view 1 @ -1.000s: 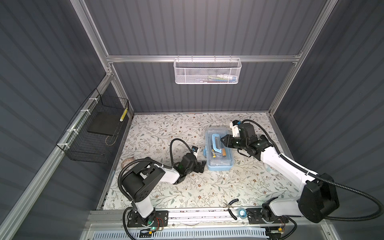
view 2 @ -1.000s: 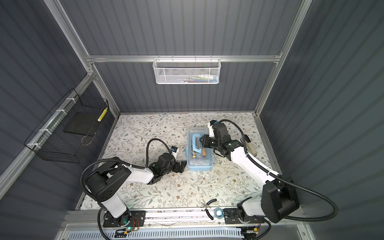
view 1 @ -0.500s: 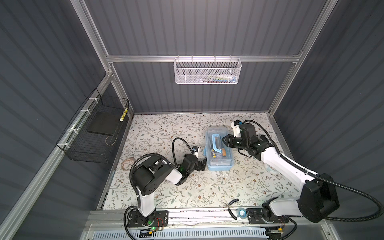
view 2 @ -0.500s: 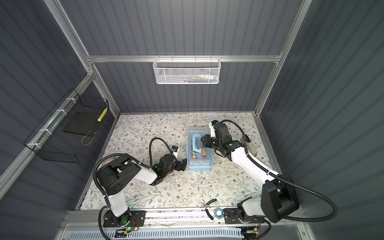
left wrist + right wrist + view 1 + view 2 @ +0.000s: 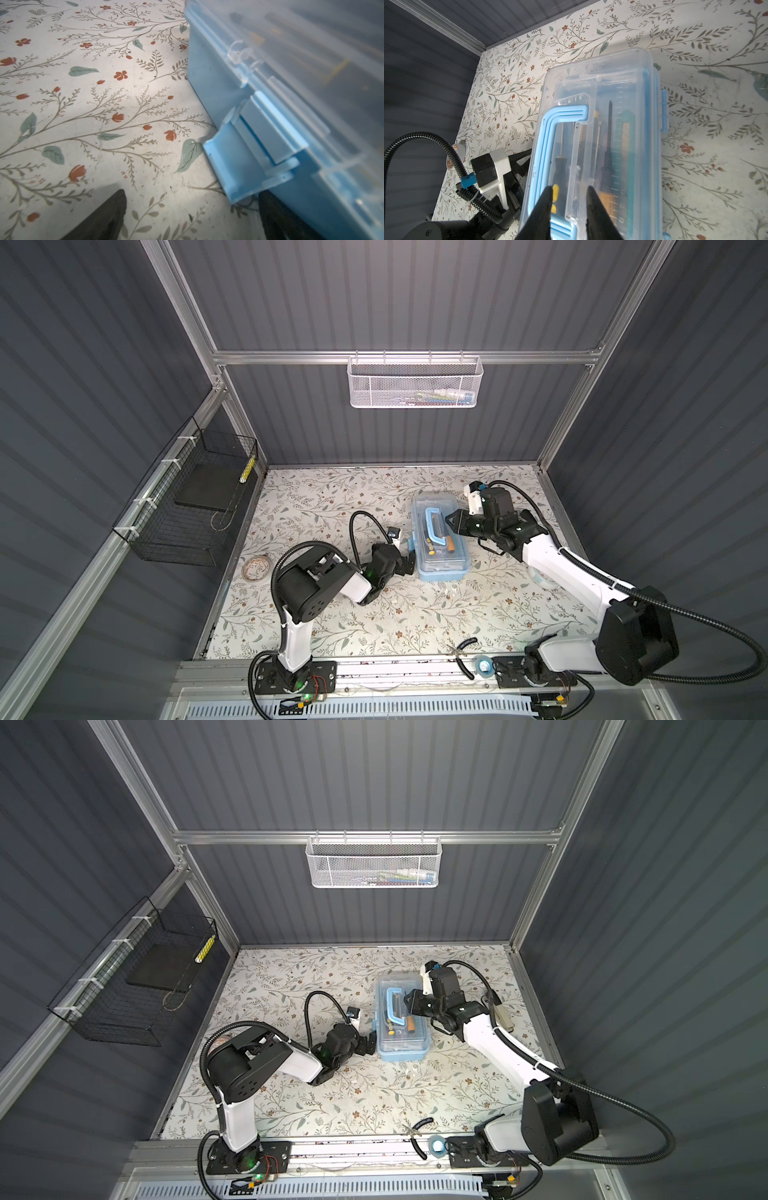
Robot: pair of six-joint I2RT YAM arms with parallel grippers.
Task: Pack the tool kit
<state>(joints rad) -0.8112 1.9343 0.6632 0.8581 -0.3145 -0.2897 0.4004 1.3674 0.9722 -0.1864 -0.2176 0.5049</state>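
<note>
The tool kit (image 5: 440, 549) is a light-blue box with its clear lid down and a blue handle (image 5: 544, 149) lying flat on top; slim yellow, black and orange tools show through the lid. My left gripper (image 5: 409, 562) sits low on the mat at the box's left side, open. In the left wrist view its fingers (image 5: 116, 209) spread wide around a blue side latch (image 5: 239, 166) that hangs flipped outward. My right gripper (image 5: 449, 521) hovers over the lid from the right, open by a narrow gap (image 5: 569, 188) straddling the handle's end and a lid ridge. Contact with the lid cannot be told.
A white mesh basket (image 5: 415, 383) hangs on the back wall and a black wire basket (image 5: 195, 506) on the left wall. A tape roll (image 5: 256, 568) lies at the mat's left edge. Pliers (image 5: 463, 649) and a small blue roll (image 5: 483, 666) rest at the front rail.
My left arm has drawn its elbow in and brought its gripper closer to the box's left side. The right arm and the box have not moved.
</note>
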